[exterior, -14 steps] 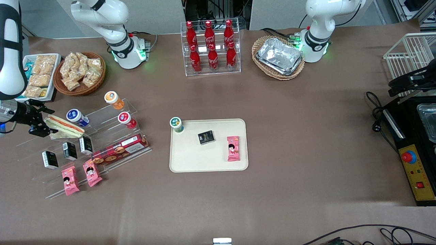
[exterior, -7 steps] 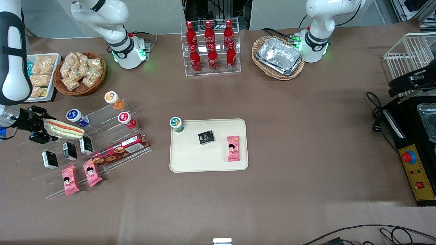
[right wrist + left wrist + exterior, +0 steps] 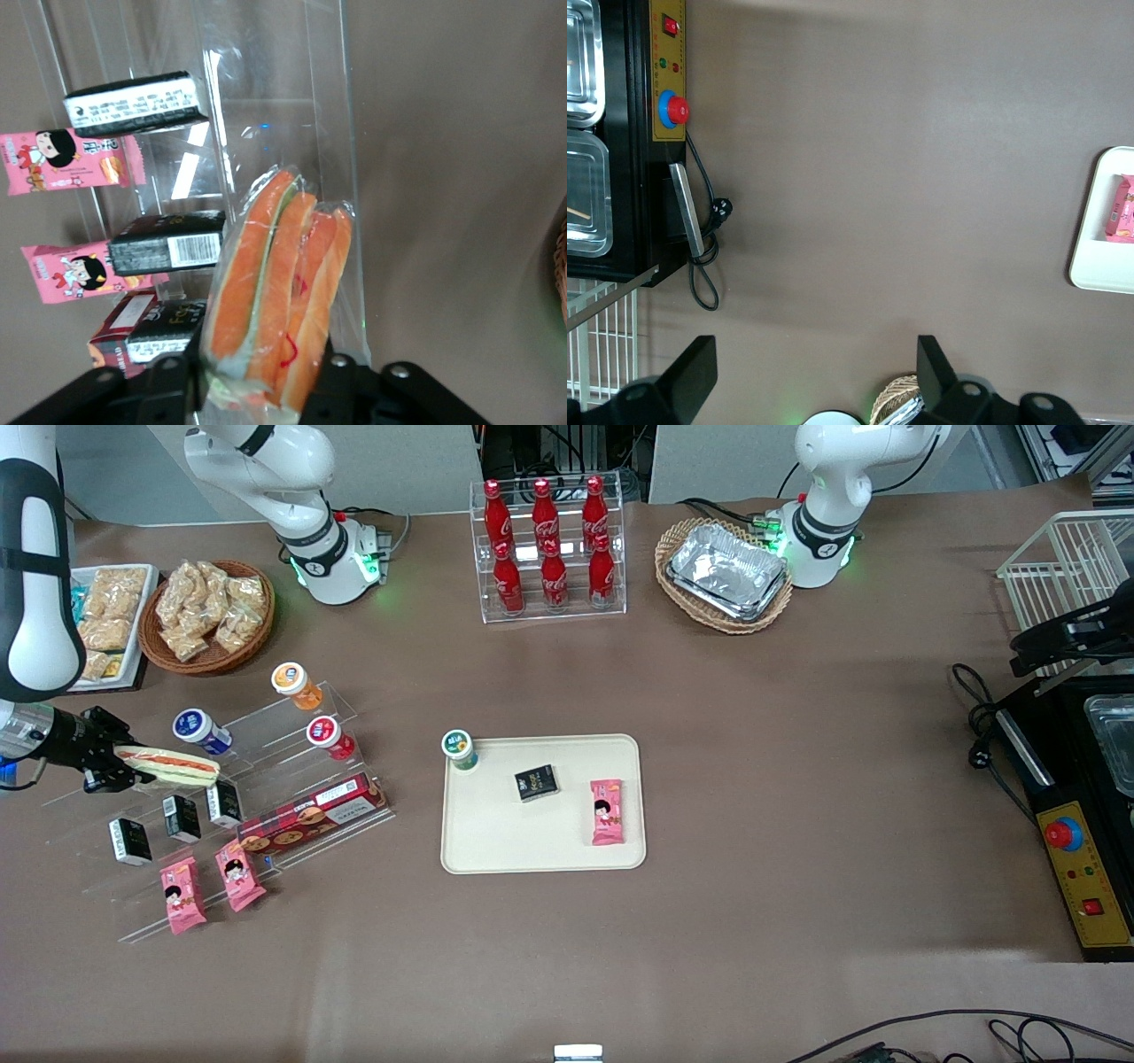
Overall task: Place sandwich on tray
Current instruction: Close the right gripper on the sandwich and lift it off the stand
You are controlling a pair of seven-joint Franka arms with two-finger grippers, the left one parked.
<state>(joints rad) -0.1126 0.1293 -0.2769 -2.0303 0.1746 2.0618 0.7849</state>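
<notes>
The gripper (image 3: 120,766) is clamping the sandwich (image 3: 168,766) by one end, with it still resting on the clear acrylic stand (image 3: 266,779) at the working arm's end of the table – filling edge showing toward the wrist camera (orange and green under the wrap (image 3: 275,292)). Open brown table (image 3: 753,717) is lying between the stand and the tray (image 3: 496,841). Three things are sitting on the tray: one green-lidded cup (image 3: 459,747) at a corner, one black box (image 3: 537,782), one pink packet (image 3: 607,811) – bare room along its nearer edge. Two pink packets are lying on the stand (image 3: 211,884).
</notes>
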